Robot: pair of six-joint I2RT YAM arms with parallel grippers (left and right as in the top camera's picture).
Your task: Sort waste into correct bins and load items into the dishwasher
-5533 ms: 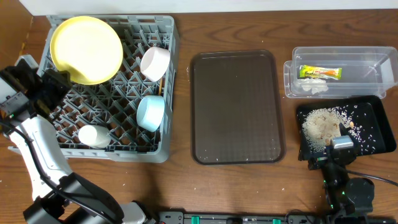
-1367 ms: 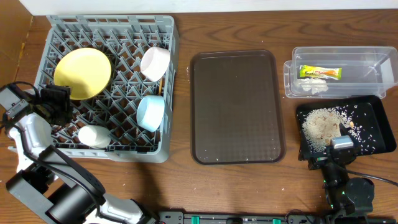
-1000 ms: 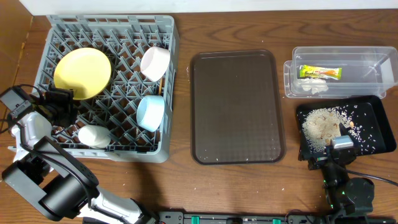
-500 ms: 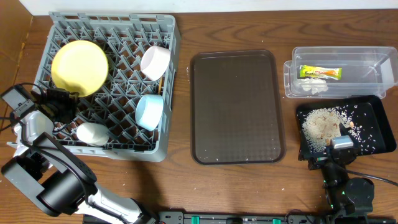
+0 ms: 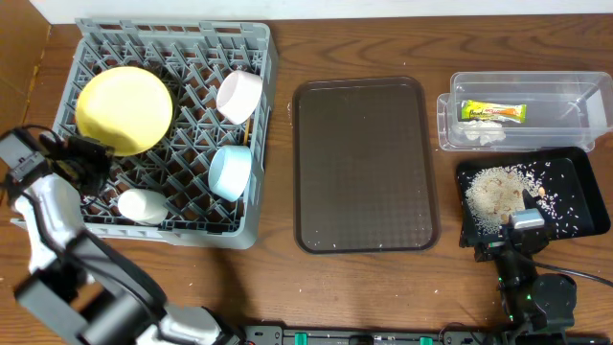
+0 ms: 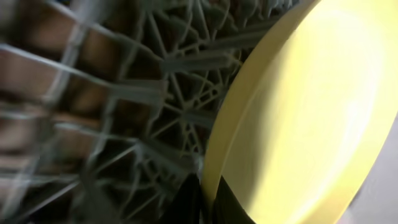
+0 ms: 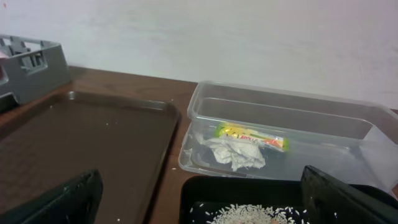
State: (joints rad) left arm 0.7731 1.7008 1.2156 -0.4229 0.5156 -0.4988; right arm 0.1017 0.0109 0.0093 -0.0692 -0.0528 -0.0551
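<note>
Left fingers point(image 6: 196, 200): closed tight on the rim of the yellow plate point(image 6: 311, 112). The plate's edge runs between the two dark tips.
Right fingers point(image 7: 65, 200): spread wide and holding nothing, raised over the near edge of the black tray point(image 5: 592, 196).
Plate position: in the upper-left part of the dish rack point(image 5: 172, 29), tilted against the dividers, with its lower-left edge at the left fingers.
Handling: the plate looks rigid, smooth and glossy, so probably slippery. A thin pinch on the rim would likely let it swing or slide, and knocks against the rack may chip it.
Where to hold: on the rim, squarely across the edge. The broad face gives the fingers nothing to close on.
Overhead only: the whole layout. A white bowl point(image 5: 239, 96), a light blue bowl point(image 5: 232, 172) and a small white cup point(image 5: 144, 206) are in the rack. The brown tray point(image 5: 364, 163) is bare at mid-table, and rice scraps point(image 5: 493, 192) lie in the black tray.
Left wrist only: the contact itself, rim against fingertips, with blurred lattice behind.
Right wrist only: a low side look into the clear tub point(image 7: 280, 106), where the snack wrapper point(image 7: 250, 137) lies just behind the crumpled tissue point(image 7: 233, 154).
</note>
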